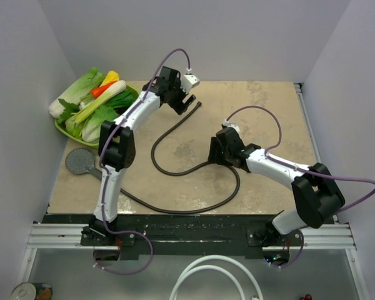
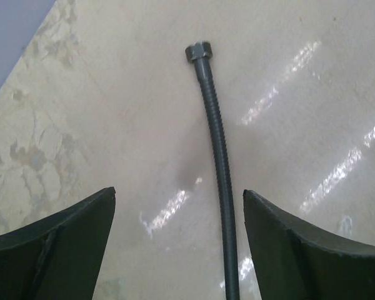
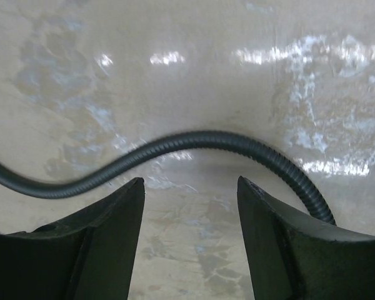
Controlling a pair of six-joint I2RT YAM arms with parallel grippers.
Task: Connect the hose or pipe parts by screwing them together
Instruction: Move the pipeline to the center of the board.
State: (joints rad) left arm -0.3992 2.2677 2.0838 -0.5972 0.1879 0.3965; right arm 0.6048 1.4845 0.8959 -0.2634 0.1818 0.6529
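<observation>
A long dark hose (image 1: 175, 170) snakes across the tabletop. One end nut (image 1: 199, 104) lies at the back centre, and the other end runs toward the round grey shower-head disc (image 1: 81, 161) at the table's left edge. My left gripper (image 1: 186, 103) hovers open over the nut end. In the left wrist view the hose (image 2: 219, 156) runs between the fingers, close to the right finger (image 2: 287, 250), with the nut (image 2: 199, 51) ahead of the left gripper (image 2: 179, 200). My right gripper (image 1: 215, 153) is open above the hose's middle. The hose (image 3: 194, 140) curves just past the tips of the right gripper (image 3: 190, 184).
A green tray (image 1: 60, 127) of vegetables sits at the back left corner. White walls close in the table on three sides. Below the table's near edge lie a thick white looped tube (image 1: 206, 275) and a can (image 1: 31, 292).
</observation>
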